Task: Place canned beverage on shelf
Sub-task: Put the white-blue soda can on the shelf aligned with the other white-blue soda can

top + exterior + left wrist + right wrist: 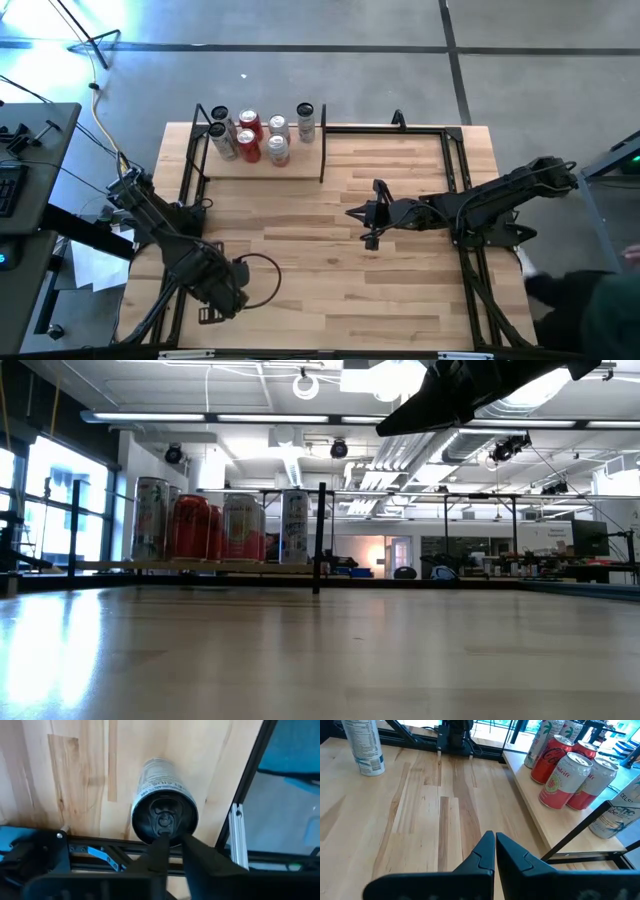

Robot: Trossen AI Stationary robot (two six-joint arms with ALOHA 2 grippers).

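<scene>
From above, the shelf lies at the far left part of the wood-plank table, its light board carrying seven cans bunched together between the black end frames. The left gripper sits at the table's near left corner, folded low beside a loop of black cable; the can it faces is hidden under the arm here. The right gripper hangs over the middle of the table, fingers pressed together and holding nothing. At table height, the cans stand upright in a row on the shelf at the left, and one dark arm crosses the top of the picture. The left wrist camera looks down on a tall dark-topped can standing on the wood near the table's black edge frame; the left gripper has its fingertips nearly together just at the can's rim, and whether they pinch it cannot be told. The right wrist camera shows the right gripper clenched empty above bare planks, the shelf's red and pale cans close by, and a lone white can standing upright on the table well apart.
</scene>
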